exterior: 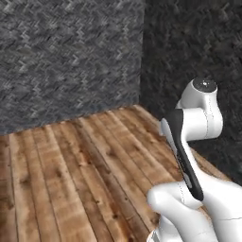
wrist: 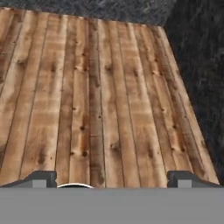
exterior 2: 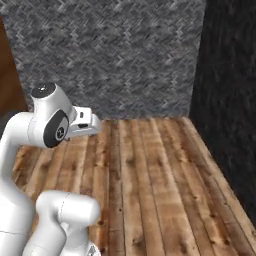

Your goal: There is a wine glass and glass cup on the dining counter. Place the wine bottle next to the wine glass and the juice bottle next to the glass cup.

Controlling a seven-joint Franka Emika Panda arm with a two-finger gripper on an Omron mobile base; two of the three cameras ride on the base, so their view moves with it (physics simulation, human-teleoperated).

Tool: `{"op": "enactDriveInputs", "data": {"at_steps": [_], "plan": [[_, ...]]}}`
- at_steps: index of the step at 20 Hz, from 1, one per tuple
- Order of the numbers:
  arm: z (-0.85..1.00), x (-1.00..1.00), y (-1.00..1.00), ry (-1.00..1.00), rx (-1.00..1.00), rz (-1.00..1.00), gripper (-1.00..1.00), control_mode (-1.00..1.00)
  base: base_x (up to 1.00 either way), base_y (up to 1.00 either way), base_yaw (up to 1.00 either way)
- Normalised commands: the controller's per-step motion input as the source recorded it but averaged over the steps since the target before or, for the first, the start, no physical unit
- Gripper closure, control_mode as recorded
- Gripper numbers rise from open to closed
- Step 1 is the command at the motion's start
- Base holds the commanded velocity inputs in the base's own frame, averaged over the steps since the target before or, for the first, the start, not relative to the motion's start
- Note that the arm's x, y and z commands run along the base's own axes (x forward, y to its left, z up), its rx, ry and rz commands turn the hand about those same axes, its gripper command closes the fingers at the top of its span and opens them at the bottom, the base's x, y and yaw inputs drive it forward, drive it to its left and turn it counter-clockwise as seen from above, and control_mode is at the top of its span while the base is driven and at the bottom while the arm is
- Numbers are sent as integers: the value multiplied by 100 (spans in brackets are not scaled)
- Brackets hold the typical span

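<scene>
Below two-finger dark-tipped gripper (wrist: pixel 111 178), brown wooden plank floor (wrist: pixel 100 96) stretching ahead; jaws standing wide apart, gripping nothing; dark stone-textured wall (wrist: pixel 199 57) running alongside, right.

You faced a plank floor (exterior: pixel 85 175) filling the lower frame, one wall (exterior: pixel 71 56) behind it at upper left, another wall (exterior: pixel 189 47) along the right.

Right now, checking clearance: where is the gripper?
In the hand view the gripper hangs open over the wooden floor, near the corner of the dark walls.
</scene>
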Motion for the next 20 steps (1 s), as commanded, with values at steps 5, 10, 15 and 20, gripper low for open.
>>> {"op": "enactDriveInputs", "data": {"at_steps": [5,10,15,20], "plan": [[0,0,0,0,0,0,-100,100,12,14,79],[0,0,0,0,0,0,-100,100,18,9,78],[0,0,0,0,0,0,-100,100,43,0,69],[0,0,0,0,0,0,-100,100,74,0,41]]}}
